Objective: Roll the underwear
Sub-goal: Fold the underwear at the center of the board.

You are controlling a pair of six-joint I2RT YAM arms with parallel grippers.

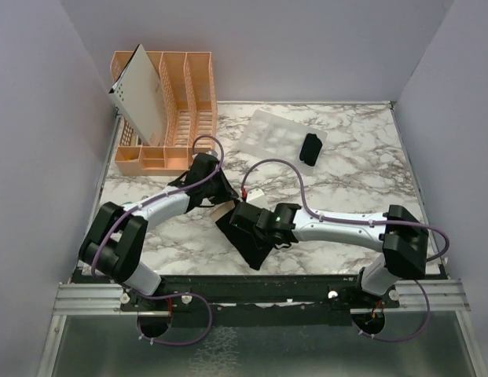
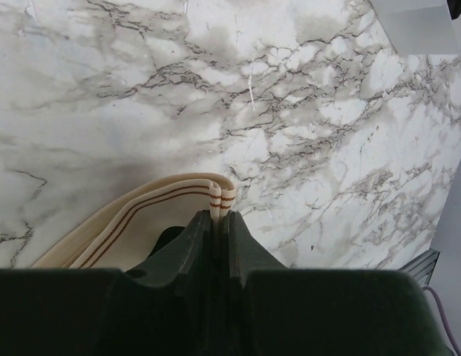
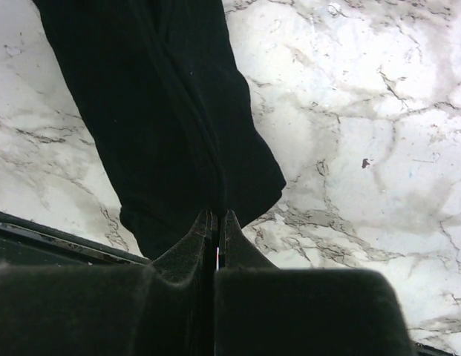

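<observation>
Two underwear pieces. Flat underwear [image 1: 255,247]: near front edge of the table [image 1: 346,181], long axis diagonal, beige band [image 2: 141,215] far-left, black end near-right. Pinched at the band by left gripper [image 2: 221,215], at black cloth by right gripper [image 3: 217,216]. Rolled underwear [image 1: 310,149]: on clear tray [image 1: 263,129], orange rack [image 1: 177,110] left. Cloth's middle hidden beneath wrists.

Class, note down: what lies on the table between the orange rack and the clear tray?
Nothing: the top view shows only bare marble table between the orange rack and the clear tray.
</observation>
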